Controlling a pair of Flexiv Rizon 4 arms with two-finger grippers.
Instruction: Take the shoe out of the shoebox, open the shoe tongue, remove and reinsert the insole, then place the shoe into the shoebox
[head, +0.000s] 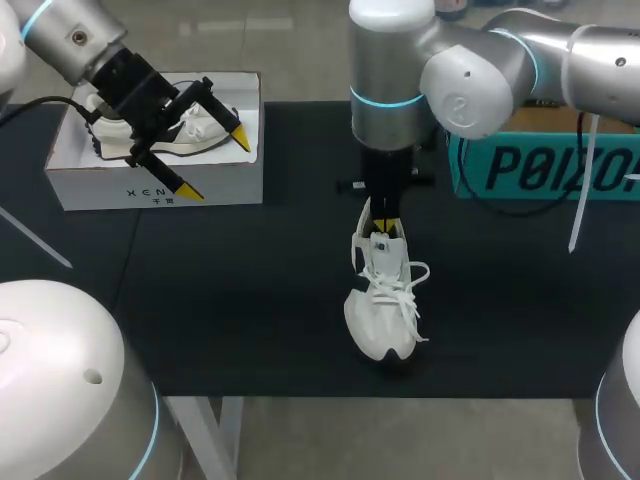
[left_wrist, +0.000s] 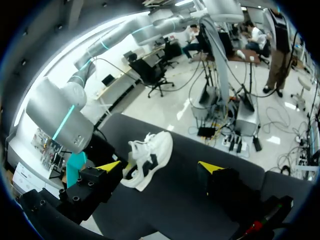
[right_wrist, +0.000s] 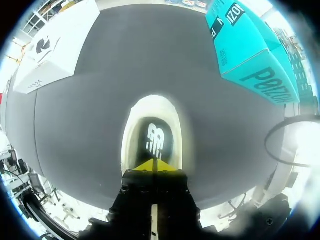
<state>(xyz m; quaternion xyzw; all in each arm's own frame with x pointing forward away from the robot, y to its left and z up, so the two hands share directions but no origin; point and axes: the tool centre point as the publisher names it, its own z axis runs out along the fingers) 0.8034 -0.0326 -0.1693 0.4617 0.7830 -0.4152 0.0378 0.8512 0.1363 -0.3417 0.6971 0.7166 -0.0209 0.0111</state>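
Bright, even light from ceiling strips overhead. The dark counter (head: 250, 300) shows only faint shadows. In the right wrist view the white shoe (right_wrist: 150, 107) glows, washed out by glare.

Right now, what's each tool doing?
Left tool: open, holding nothing, over the shoebox.
Right tool: shut, tips at the heel of the shoe; grip unclear.

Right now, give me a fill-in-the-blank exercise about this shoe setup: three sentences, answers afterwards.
The left claw, above the shoebox, is ___ and holds nothing. The right claw sits at the ___ end of the white shoe. That shoe stands on the table, ___ the shoebox. Missing words: open; heel; outside.
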